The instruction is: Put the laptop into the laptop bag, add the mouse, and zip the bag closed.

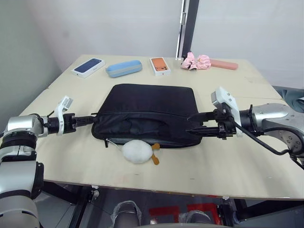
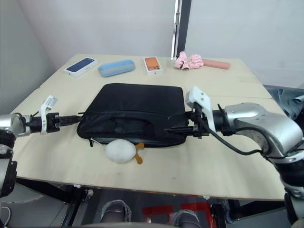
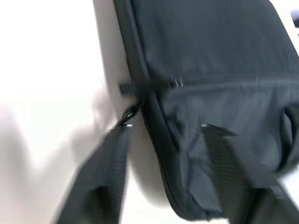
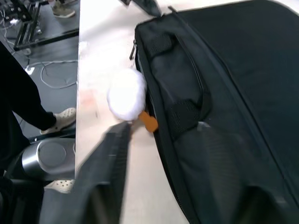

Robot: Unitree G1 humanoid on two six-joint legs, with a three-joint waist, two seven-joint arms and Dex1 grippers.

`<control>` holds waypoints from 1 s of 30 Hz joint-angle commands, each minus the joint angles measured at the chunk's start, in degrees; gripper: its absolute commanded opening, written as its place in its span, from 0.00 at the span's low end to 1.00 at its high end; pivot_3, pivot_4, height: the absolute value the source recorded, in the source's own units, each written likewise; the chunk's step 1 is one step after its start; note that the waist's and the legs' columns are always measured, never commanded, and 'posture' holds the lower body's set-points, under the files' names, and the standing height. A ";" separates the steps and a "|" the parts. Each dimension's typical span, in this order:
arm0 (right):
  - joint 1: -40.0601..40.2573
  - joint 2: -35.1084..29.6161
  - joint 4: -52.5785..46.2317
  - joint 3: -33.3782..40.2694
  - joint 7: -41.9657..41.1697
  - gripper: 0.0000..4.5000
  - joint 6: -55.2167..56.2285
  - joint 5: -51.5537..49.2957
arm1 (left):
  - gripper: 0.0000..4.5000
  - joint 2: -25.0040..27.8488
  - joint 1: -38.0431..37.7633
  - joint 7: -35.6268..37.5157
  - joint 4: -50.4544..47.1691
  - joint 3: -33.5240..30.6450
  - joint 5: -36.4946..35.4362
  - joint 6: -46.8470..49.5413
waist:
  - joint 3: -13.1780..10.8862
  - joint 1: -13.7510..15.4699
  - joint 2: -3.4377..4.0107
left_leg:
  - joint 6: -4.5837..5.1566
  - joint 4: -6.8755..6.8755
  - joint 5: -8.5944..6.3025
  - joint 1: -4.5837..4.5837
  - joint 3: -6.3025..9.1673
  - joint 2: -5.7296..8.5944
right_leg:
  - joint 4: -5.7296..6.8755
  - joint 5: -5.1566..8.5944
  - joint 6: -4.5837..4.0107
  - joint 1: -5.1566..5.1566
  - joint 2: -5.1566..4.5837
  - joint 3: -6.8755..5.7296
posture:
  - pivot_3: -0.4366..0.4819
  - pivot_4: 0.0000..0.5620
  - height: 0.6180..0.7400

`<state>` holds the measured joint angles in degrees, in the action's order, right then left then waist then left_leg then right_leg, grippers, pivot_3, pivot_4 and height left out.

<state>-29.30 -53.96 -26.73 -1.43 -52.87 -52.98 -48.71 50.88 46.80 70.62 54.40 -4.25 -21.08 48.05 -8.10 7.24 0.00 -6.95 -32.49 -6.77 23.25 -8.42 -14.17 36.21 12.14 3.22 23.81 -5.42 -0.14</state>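
Fluffy white plush [image 1: 137, 152] with orange feet lies on the counter against the black laptop bag [image 1: 149, 114], whose ends are flanked by the left pincer [image 1: 88, 121] and right pincer [image 1: 194, 123], each spread apart, gripping nothing.

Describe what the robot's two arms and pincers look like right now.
Both arms are silver-grey metal with black joints. Each ends in a white block at the wrist and two slim black fingers: left pincer, right pincer. A black cable loops along the right forearm.
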 commanded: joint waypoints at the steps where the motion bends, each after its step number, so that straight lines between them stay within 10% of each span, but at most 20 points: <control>1: -2.85 1.37 1.06 -0.32 -0.90 0.19 1.80 1.78 | 0.87 1.15 1.26 0.38 0.13 -0.73 1.62 -2.31 | 0.00 -0.14 0.00 | 0.00 0.00 0.00 0.00 0.00 0.00 | 0.00 0.00 0.00 0.00 0.00 0.00 | 0.48 0.27 1.00; 4: -4.51 3.11 2.50 -1.51 -1.68 0.01 2.54 3.06 | 0.88 3.25 1.50 0.82 -0.80 -1.21 2.69 -4.98 | 0.00 -0.39 0.00 | -0.01 0.01 0.00 0.01 0.01 -0.01 | 0.00 0.00 0.00 0.01 0.02 -0.01 | 0.48 0.27 1.00; 14: -9.55 11.14 11.58 -10.07 -2.66 0.01 3.78 11.33 | 0.88 11.91 -15.81 17.03 -40.88 -5.02 -6.04 -13.49 | 0.02 -0.67 -0.04 | -0.04 0.12 0.00 0.03 0.02 -0.02 | -0.02 0.01 -0.02 0.05 -0.01 -0.10 | 0.48 0.27 1.00; 20: -12.30 15.36 20.97 -16.33 -3.20 0.01 4.61 18.62 | 0.88 8.72 -23.26 14.60 -58.55 -2.33 -4.54 -22.82 | 0.03 -1.23 -0.05 | -0.03 0.02 0.00 -0.02 -0.02 -0.02 | 0.10 0.01 -0.03 0.03 0.00 -0.04 | 0.48 0.27 1.00; 30: -14.71 18.30 28.01 -22.73 -3.00 0.01 2.23 28.10 | 0.88 -0.20 -25.33 12.06 -58.62 6.39 2.16 -39.74 | 0.03 -1.72 -0.05 | -0.03 -0.06 0.02 0.00 -0.02 -0.03 | 0.20 0.01 -0.03 0.07 0.03 0.00 | 0.48 0.27 1.00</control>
<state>-44.01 -35.16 2.69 -23.89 -55.11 -50.35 -21.61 51.24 20.67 83.10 -3.46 1.69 -18.25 9.71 -8.06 5.52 -0.04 -6.99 -32.61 -6.76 23.24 -8.43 -14.19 36.47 12.15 3.19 23.88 -5.39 -0.12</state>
